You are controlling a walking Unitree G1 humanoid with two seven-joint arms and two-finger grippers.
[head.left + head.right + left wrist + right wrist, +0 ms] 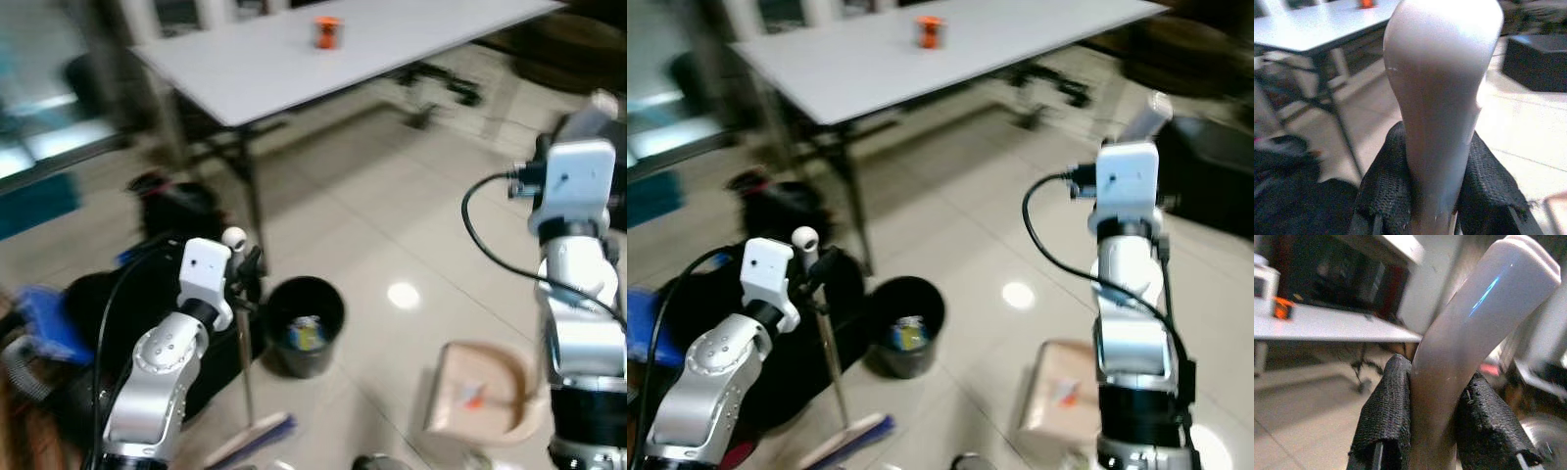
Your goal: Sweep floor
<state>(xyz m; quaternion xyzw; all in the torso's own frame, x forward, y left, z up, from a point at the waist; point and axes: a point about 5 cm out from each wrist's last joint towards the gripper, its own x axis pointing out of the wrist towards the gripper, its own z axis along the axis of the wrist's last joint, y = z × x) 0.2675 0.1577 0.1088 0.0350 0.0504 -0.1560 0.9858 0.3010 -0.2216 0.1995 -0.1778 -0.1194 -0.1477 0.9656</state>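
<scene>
While the left gripper [247,269] pinches the upright broom [244,372] (head beside the bin [304,325]), the right gripper [1136,132] clamps the dustpan handle [1469,333].

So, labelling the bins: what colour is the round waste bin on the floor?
Black round waste bin; clearest in the left eye view.

Everything looks soft and smeared in the head views, most of all toward the left edge. An overhead lamp throws a bright round glare spot on the glossy floor [403,294]. The white tabletop [294,59] is evenly lit, with dim shade beneath it. In the wrist views the pale handle [1442,98] is blown out, with the background blurred.
</scene>
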